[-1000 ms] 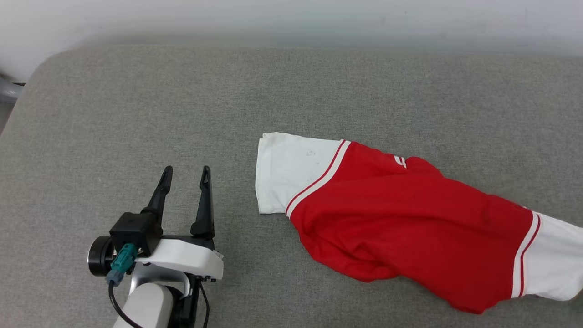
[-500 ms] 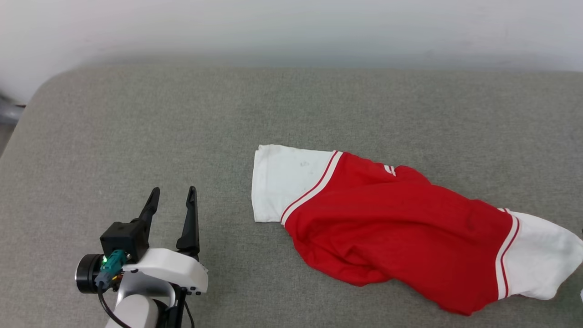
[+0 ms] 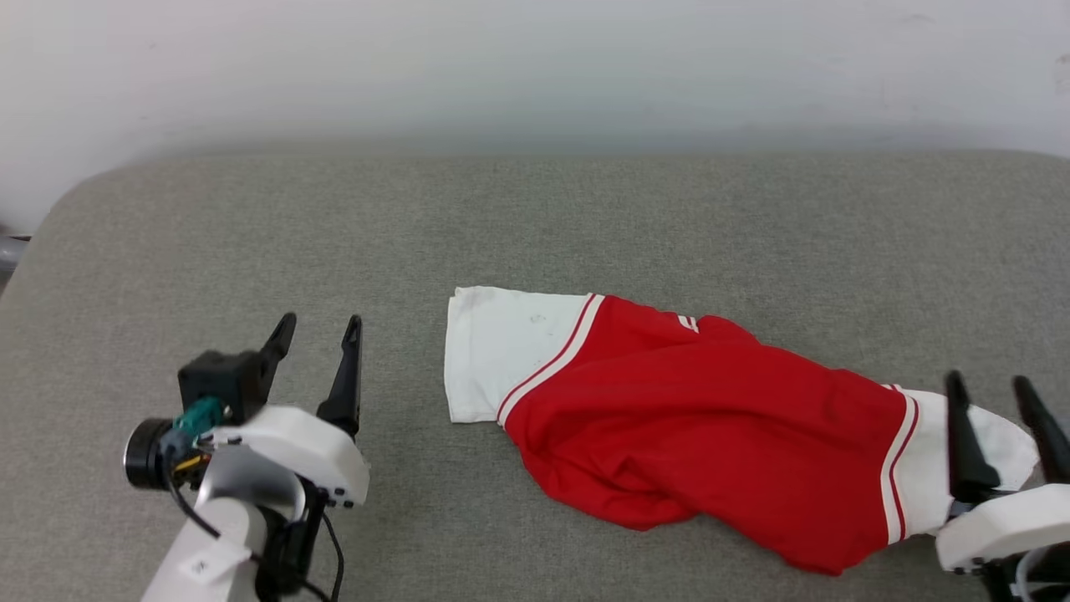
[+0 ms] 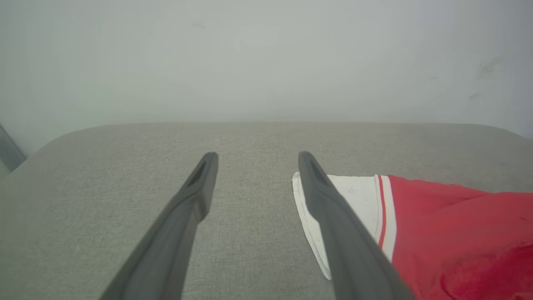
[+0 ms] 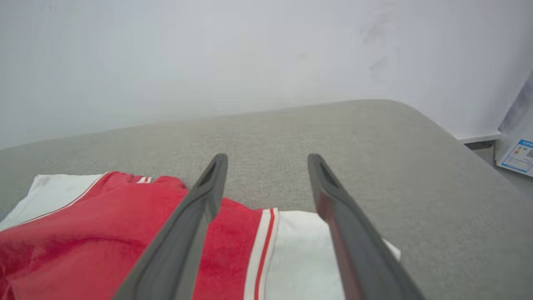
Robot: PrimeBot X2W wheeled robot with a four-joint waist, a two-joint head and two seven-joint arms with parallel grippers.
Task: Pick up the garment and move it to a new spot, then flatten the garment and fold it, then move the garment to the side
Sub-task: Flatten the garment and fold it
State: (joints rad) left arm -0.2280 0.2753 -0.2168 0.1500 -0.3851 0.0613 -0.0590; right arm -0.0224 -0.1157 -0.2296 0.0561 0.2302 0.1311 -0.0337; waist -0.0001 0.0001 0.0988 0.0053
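Right fingers (image 3: pixel 963 443) opened above rumpled garment (image 3: pixel 702 418).

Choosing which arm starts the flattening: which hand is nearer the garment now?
Right. The right hand, open, is at the garment, by the white sleeve at its right end; the left hand sits off its left end, bare cushion between.
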